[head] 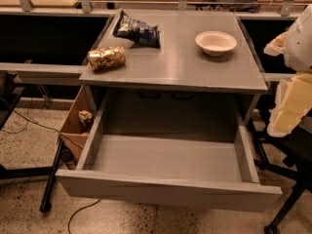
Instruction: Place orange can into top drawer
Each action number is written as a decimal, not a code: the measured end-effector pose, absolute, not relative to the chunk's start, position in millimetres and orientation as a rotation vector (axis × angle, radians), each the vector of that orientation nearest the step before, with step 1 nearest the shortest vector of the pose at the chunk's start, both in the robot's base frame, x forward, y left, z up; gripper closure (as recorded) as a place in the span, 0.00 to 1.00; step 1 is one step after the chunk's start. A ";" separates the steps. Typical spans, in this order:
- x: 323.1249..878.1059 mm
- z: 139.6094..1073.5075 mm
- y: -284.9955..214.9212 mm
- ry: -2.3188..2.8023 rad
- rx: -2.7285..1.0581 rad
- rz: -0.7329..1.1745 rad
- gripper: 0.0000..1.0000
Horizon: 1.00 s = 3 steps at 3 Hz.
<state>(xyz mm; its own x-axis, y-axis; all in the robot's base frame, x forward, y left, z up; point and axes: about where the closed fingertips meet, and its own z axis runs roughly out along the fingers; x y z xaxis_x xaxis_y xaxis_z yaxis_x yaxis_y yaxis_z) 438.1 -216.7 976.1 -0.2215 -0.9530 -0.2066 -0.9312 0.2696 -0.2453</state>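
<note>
Can (106,58) lies sideways on cabinet (185,69): light, thin-walled, slick, may roll. We'd pinch mid-body. Gripper (287,106) far right, apparently empty; fully open.

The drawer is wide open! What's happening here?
A robot is meant to put the orange can into the top drawer. Nothing is holding the can right now. It lies on its side at the left edge of the cabinet top, near a blue chip bag and a white bowl. The drawer is pulled out with nothing inside. The robot's gripper is at the right edge of the picture, away from the can.
</note>
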 end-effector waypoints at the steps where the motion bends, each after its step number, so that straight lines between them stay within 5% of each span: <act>1: 438.2 978.6 -215.5 2.226 -1.732 -0.101 0.00; 3: 447.9 1036.8 -178.6 2.037 -1.858 -0.138 0.00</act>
